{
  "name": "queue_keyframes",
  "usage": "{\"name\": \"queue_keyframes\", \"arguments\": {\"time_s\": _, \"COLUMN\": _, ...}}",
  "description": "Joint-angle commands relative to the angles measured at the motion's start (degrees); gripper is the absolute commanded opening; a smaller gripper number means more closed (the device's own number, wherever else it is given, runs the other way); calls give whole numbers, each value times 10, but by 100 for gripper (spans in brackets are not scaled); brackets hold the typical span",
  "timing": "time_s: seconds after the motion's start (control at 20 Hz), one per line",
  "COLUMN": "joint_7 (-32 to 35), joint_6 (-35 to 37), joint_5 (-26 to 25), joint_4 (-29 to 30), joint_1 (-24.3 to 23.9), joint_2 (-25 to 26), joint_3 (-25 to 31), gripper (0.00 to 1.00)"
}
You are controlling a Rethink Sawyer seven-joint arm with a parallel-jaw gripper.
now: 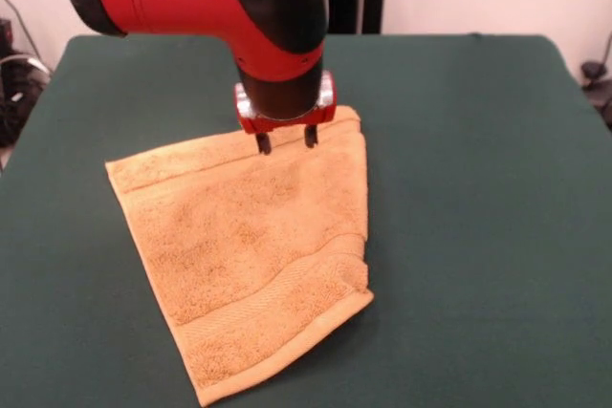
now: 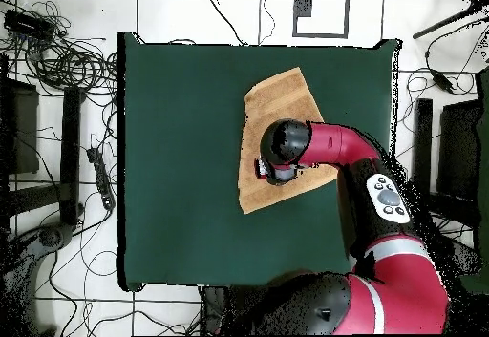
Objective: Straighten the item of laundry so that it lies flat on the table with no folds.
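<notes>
One towel [image 1: 253, 255] lies on my worktop [image 1: 478, 188], and I count one gripper [image 1: 286, 143] over it. The towel's near corner almost reaches the front edge of the worktop; a flat woven band runs along that near side. Its right side is folded under, leaving a doubled edge. Broad bare green lies open to the left, right and behind. At the towel's far edge my gripper hangs with its two fingers [image 1: 263, 144] parted, tips at the cloth, clasping nothing.
</notes>
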Motion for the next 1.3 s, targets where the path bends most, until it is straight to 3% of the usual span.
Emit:
{"name": "queue_keyframes", "arguments": {"time_s": 0.05, "joint_7": 37, "joint_6": 29, "joint_5": 11, "joint_4": 14, "joint_1": -1, "joint_2": -12, "joint_3": -7, "gripper": 100}}
{"name": "queue_keyframes", "arguments": {"time_s": 0.5, "joint_7": 35, "joint_6": 55, "joint_5": 17, "joint_4": -30, "joint_1": 9, "joint_2": 6, "joint_3": -5, "gripper": 100}}
{"name": "queue_keyframes", "arguments": {"time_s": 0.8, "joint_7": 30, "joint_6": 91, "joint_5": 34, "joint_4": -13, "joint_1": 9, "joint_2": -37, "joint_3": 1, "gripper": 100}}
{"name": "queue_keyframes", "arguments": {"time_s": 1.0, "joint_7": 45, "joint_6": 119, "joint_5": 53, "joint_4": -22, "joint_1": 14, "joint_2": -50, "joint_3": 7, "gripper": 100}}
{"name": "queue_keyframes", "arguments": {"time_s": 1.3, "joint_7": 89, "joint_6": 109, "joint_5": 66, "joint_4": -53, "joint_1": 41, "joint_2": -27, "joint_3": 5, "gripper": 100}}
